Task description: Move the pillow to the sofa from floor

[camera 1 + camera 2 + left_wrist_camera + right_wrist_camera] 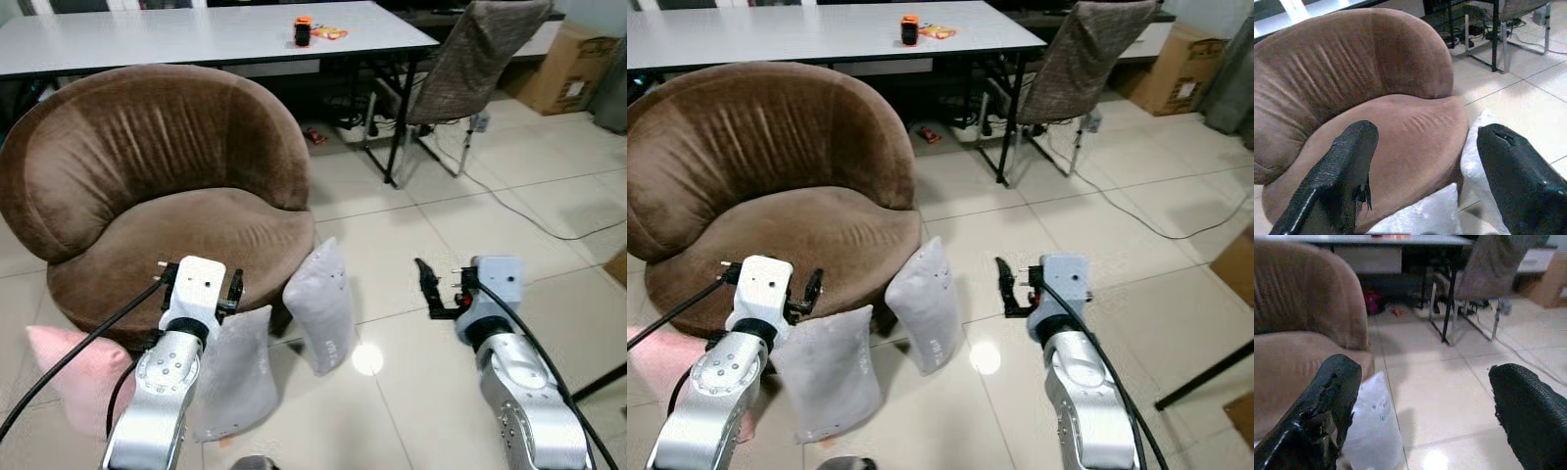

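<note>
Two pale grey pillows stand on the tiled floor, leaning on the front of a round brown sofa (167, 186). The nearer pillow (235, 377) is just below my left gripper (200, 284), which is open and hovers over the pillow's top edge by the sofa seat. The other pillow (321, 308) stands a little to the right, between the two arms. A pink pillow (69, 367) lies on the floor at the sofa's left. My right gripper (443, 289) is open above bare floor, right of the second pillow (1374, 426). Both grey pillows (1425, 218) show under the left fingers (1342, 166).
Behind the sofa stands a long white table (196, 34) with a small orange and black item (303, 31) on it. A covered chair (470, 59) and a cardboard box (573, 64) stand at the back right. A cable (529, 220) runs across the tiles.
</note>
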You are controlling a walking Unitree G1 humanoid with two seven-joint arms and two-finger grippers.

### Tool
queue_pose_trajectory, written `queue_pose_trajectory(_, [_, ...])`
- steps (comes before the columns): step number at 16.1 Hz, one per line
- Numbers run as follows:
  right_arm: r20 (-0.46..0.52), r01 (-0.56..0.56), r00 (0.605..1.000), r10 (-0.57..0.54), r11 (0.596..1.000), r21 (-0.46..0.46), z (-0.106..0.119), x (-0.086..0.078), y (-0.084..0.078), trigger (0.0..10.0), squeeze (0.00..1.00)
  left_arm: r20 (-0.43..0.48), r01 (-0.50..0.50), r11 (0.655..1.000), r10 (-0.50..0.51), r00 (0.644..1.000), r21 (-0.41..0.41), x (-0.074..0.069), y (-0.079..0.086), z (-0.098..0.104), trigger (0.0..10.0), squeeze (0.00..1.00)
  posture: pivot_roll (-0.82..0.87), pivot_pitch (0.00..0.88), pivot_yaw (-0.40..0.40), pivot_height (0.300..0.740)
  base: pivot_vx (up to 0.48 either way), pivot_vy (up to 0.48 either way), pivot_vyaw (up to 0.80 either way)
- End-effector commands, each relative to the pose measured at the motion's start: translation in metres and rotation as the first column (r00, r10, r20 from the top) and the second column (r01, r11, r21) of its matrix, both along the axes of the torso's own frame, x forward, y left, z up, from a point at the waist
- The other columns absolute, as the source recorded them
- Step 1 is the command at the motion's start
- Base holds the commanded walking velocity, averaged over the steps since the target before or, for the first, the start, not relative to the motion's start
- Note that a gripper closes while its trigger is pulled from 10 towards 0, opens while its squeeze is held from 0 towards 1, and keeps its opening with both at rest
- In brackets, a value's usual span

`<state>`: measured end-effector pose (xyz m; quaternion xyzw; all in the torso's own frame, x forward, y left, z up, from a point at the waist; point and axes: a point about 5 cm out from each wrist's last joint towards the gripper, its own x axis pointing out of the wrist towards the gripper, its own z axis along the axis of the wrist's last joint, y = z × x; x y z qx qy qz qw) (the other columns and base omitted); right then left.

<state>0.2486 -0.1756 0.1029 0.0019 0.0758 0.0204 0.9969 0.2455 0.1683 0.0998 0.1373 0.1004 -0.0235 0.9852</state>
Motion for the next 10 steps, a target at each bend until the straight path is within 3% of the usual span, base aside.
queue_pose_trajectory(1, [0.049, -0.022, 0.999, 0.02, 0.999, 0.047, 0.006, 0.002, -0.001, 10.0, 0.0, 0.032, -0.013, 1.0, 0.013, 0.999, 0.005, -0.001, 0.002, 0.006, 10.0, 0.0, 0.05, 0.0, -0.037, 0.74, 0.0, 0.0, 0.0])
queue_pose_trajectory(3, [0.023, -0.073, 0.997, 0.072, 0.994, 0.084, 0.003, 0.0, 0.004, 10.0, 0.0, 0.042, -0.021, 1.0, 0.02, 0.999, 0.015, -0.002, 0.003, 0.006, 10.0, 0.0, 0.05, 0.0, -0.039, 0.74, 0.0, 0.0, 0.0])
queue_pose_trajectory(5, [-0.015, -0.116, 0.993, 0.119, 0.985, 0.125, -0.003, -0.005, 0.012, 10.0, 0.0, 0.045, -0.023, 1.0, 0.022, 0.999, 0.016, -0.001, 0.002, 0.007, 10.0, 0.0, 0.06, 0.0, -0.044, 0.74, 0.0, -0.459, 0.0])
queue_pose_trajectory(7, [-0.023, -0.065, 0.998, 0.065, 0.998, 0.018, -0.006, -0.004, 0.008, 10.0, 0.0, 0.041, -0.029, 1.0, 0.029, 0.999, -0.006, -0.002, 0.001, 0.008, 10.0, 0.0, 0.06, 0.0, -0.052, 0.74, 0.0, -0.202, 0.0])
queue_pose_trajectory(10, [-0.027, -0.01, 1.0, 0.012, 0.997, 0.073, -0.004, 0.0, -0.003, 10.0, 0.0, 0.058, 0.002, 1.0, -0.001, 0.998, -0.019, -0.002, -0.003, 0.01, 10.0, 0.0, 0.05, 0.0, -0.052, 0.74, 0.0, 0.0, 0.0])
